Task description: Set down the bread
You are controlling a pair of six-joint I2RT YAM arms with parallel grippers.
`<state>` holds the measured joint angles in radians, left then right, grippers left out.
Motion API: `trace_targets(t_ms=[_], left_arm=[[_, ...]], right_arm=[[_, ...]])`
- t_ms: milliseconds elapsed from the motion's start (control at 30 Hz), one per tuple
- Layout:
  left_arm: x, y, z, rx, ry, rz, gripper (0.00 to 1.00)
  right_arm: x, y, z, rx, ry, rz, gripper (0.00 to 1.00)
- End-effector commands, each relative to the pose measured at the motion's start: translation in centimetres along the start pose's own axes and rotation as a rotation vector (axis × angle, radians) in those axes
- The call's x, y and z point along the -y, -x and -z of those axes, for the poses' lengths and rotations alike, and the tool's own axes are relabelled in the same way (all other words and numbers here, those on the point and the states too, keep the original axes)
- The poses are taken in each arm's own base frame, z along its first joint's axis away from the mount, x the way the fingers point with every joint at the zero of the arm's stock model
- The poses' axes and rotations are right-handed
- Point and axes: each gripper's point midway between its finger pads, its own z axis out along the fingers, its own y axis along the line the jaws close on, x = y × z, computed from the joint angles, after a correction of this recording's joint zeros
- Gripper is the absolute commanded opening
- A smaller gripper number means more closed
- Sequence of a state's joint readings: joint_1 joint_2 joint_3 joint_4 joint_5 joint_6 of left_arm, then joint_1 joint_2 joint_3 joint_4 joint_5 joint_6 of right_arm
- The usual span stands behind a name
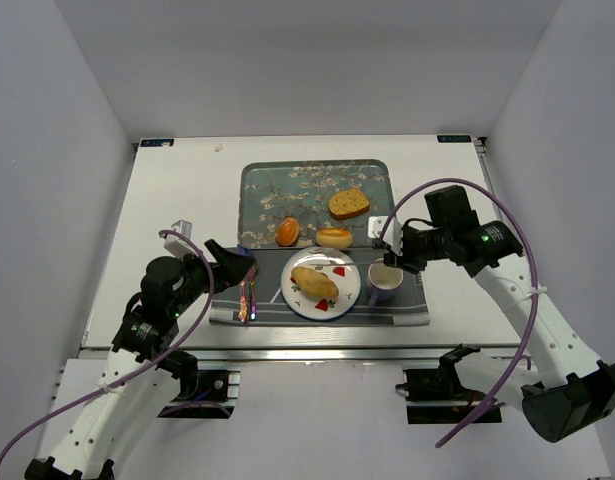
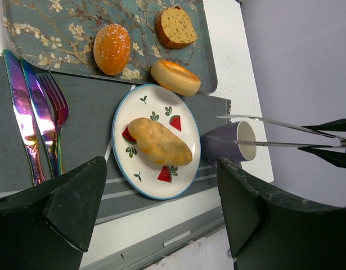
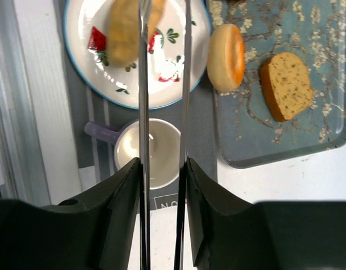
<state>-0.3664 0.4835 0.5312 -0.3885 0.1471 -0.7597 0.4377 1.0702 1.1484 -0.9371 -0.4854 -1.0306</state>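
Note:
An oblong golden bread roll (image 1: 315,283) lies on a white plate (image 1: 349,292) with watermelon prints, on the grey placemat. It also shows in the left wrist view (image 2: 160,142) and, blurred, in the right wrist view (image 3: 123,28). My right gripper (image 1: 397,245) (image 3: 163,163) is shut on metal tongs (image 3: 143,84). The tongs' two arms (image 2: 285,144) stand apart and reach over the purple mug (image 1: 384,283) toward the plate; they hold nothing. My left gripper (image 1: 235,268) (image 2: 161,169) is open and empty, above the placemat's near left part.
A blue floral tray (image 1: 277,185) behind the plate holds an orange bun (image 1: 287,231), a ring-shaped bun (image 1: 334,237) at its near edge and a brown bread slice (image 1: 349,203). Iridescent cutlery (image 1: 247,298) lies left of the plate. The table's near edge is close by.

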Motion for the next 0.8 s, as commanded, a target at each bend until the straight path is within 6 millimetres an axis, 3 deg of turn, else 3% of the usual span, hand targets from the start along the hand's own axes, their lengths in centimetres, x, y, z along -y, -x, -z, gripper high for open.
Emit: trace_targets(t_ms=[0, 67, 167, 767], left_arm=[[0.2, 0.1, 0.2, 0.002, -0.011, -0.002, 0.88], [0.2, 0.0, 0.2, 0.001, -0.010, -0.003, 0.88], [0.3, 0.0, 0.2, 0.002, -0.013, -0.004, 0.88], [0.2, 0.2, 0.4, 0.011, -0.004, -0.002, 0.88]], right_arm=[[2.0, 0.6, 0.5, 0.021, -0.101, -0.007, 0.40], [3.9, 0.2, 0.5, 0.002, -0.195, -0.034, 0.40], [4.8, -1.1, -0.1, -0.037, -0.215, -0.056, 0.40], [6.8, -5.9, -4.2, -0.188, -0.186, -0.030, 0.48]])
